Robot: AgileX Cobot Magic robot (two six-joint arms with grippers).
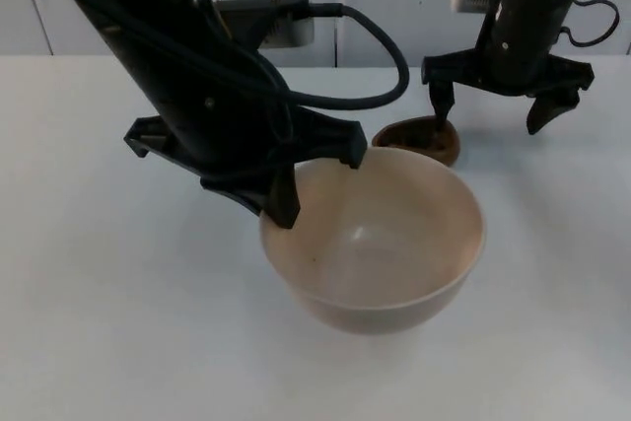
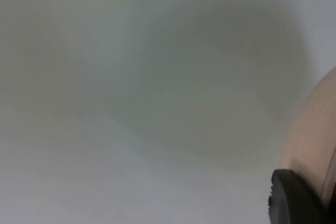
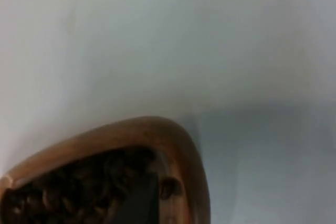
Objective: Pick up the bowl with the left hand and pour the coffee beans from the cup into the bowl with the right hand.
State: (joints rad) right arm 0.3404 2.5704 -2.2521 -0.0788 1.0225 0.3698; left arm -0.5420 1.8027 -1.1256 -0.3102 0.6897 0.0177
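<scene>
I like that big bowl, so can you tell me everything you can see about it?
The bowl is big, round and deep, cream-coloured with a smooth, slightly shiny inside that holds nothing. It looks like plastic or glazed ceramic. It sits upright and seems lifted a little off the white table. The left gripper grips its rim on the far left side, one finger inside and one outside. The brown cup of coffee beans stands just behind it.

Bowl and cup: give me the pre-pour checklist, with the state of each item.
1. Left gripper grips bowl rim: ok.
2. Bowl lifted off the table: cannot tell.
3. Bowl ready to receive: ok, no beans inside.
4. Cup holds coffee beans: ok.
5. Right gripper closed on cup: not ok, fingers spread, one at the cup's rim.
6. Cup over bowl: not ok, behind it.
</scene>
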